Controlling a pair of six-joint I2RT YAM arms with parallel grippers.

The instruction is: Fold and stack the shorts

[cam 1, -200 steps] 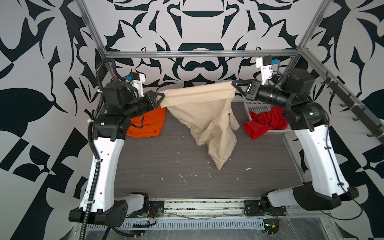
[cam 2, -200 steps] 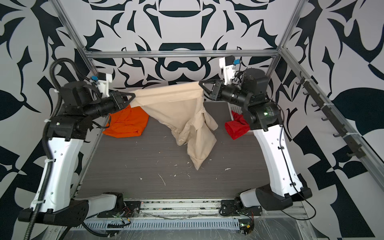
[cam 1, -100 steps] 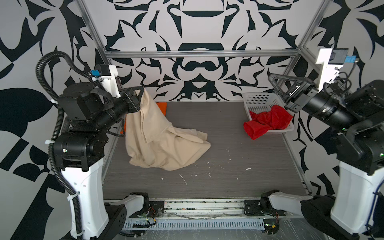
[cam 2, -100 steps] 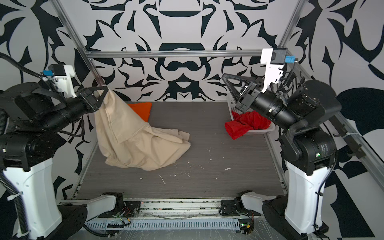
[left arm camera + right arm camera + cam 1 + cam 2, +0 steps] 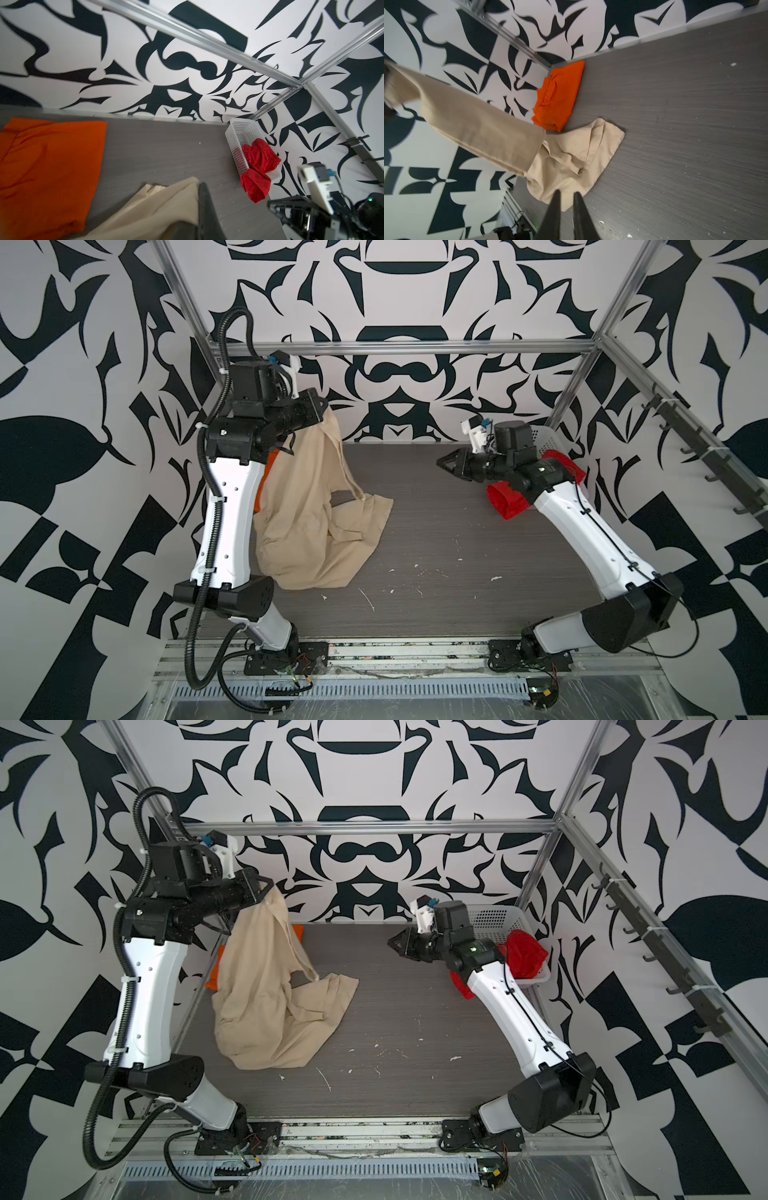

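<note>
Shorts are what this job is about, and one pair looks done. The orange shorts lie folded flat in the back left corner of the surface, partly hidden behind the left arm in both top views.

Near them, the left tool is closed tight on one edge of the beige shorts and holds that edge up high. The rest of the beige shorts hangs down and piles up on the surface in a messy heap, with one part spread out toward the middle. They are wrinkled and not folded yet.

Over on the right, the right tool is open a little and holds nothing. It points toward the beige heap and is well apart from it. Behind it, the red shorts are bunched up, half in the white basket and half hanging over its side.

So I think one pair is finished, the beige pair is being worked on, and the red pair is not started. Both need folding and then go on the orange pair.
</note>
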